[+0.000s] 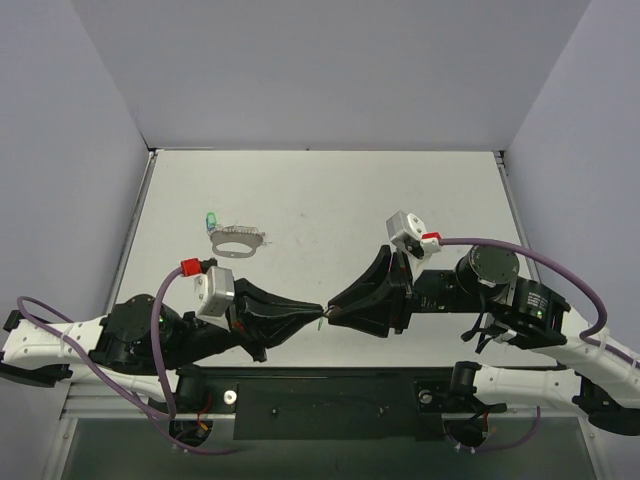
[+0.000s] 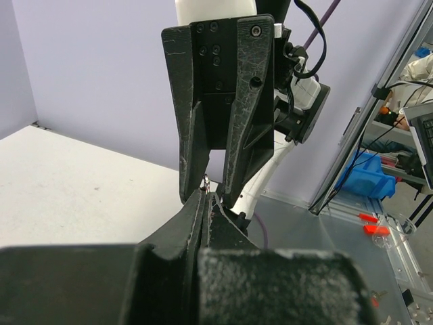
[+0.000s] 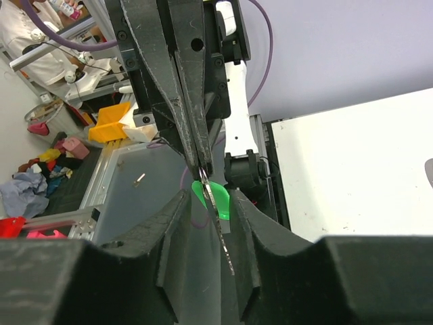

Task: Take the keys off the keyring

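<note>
Two hands: the left hand [image 1: 316, 312] and the right hand [image 1: 330, 311] meet tip to tip in the air, over the near side of the tabletop [image 1: 400, 190].
Left hand: its fingers are pressed together, pinching the held key [image 3: 215, 203] at the top.
Held key: it has a green head and a thin silver blade. It hangs between the two hands, well apart from the keyring.
Right hand: its fingers are spread, one on each side of the held key. They do not look like they squeeze it.
Keyring [image 1: 238, 241]: it lies flat on the tabletop, farther back and to the left.
Second key [image 1: 210, 219]: it is green and lies just beside the far left end of the keyring. It is too small to tell if it is hooked on.
Done: one key looks to be off.
Left to do: put the held key down. Then free the second key, if it is hooked.
</note>
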